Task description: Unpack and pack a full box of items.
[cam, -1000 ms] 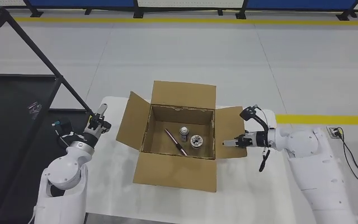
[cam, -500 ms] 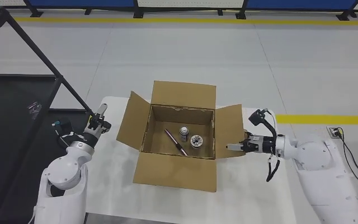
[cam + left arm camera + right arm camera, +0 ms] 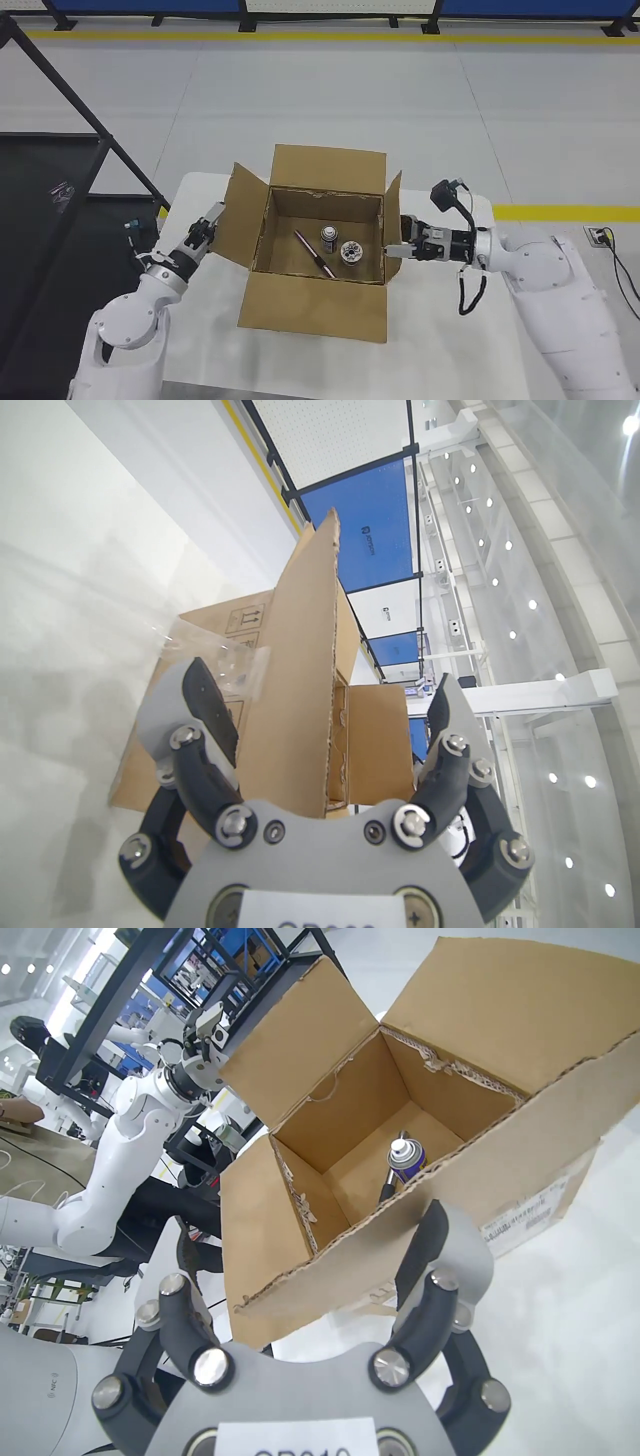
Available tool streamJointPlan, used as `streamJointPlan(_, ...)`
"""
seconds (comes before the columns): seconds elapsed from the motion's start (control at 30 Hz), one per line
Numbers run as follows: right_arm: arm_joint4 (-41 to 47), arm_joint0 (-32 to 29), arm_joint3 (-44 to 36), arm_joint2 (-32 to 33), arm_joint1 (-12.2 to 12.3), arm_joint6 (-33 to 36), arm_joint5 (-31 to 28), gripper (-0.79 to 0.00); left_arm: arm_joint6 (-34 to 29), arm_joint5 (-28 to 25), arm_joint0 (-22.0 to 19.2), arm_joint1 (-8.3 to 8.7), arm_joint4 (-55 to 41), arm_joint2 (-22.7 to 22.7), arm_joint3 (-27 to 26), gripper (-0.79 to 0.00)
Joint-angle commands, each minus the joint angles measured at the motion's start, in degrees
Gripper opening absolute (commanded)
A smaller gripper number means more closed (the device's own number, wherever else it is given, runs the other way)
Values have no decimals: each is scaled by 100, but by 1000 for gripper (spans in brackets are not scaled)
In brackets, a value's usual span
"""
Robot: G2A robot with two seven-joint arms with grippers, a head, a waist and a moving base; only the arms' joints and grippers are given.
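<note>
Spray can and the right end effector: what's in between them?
The raised right flap stands between the can and the right end effector. The top and right wrist views both show it.

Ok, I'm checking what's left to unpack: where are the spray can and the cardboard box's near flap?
spray can (image 3: 411, 1162), right wrist view, on its blue body.
cardboard box (image 3: 312, 305), top view, on its near flap.
</note>
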Motion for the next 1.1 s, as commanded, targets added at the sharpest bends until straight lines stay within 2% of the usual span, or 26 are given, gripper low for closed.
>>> streamJointPlan(0.0,-47,129,115,-208,-42,-189,46,0,-74,25,30,10,-74,51,-101,0)
streamJointPlan(0.17,-230,382,389,-593,-146,-756,217,0,-209,41,79,24,-257,217,-272,0)
streamJointPlan(0.2,-311,428,458,-677,-168,-848,319,0,-232,55,81,26,-301,251,-285,0)
streamJointPlan(0.27,-682,554,616,-789,-216,-1310,998,0,-243,75,68,31,-317,337,-300,0)
streamJointPlan(0.4,-540,747,995,-1109,-334,-1554,1120,0,-264,98,20,36,-316,553,-262,0)
streamJointPlan(0.57,-75,1011,1703,-1411,-475,-1534,709,0,-234,136,-50,40,-309,779,-181,0)
streamJointPlan(0.77,73,1333,2357,-1768,-645,-1521,466,0,-193,167,-148,49,-275,997,-78,0)
streamJointPlan(1.07,-8,1638,2845,-2077,-797,-1485,-335,0,-93,229,-277,62,-137,1289,89,0)
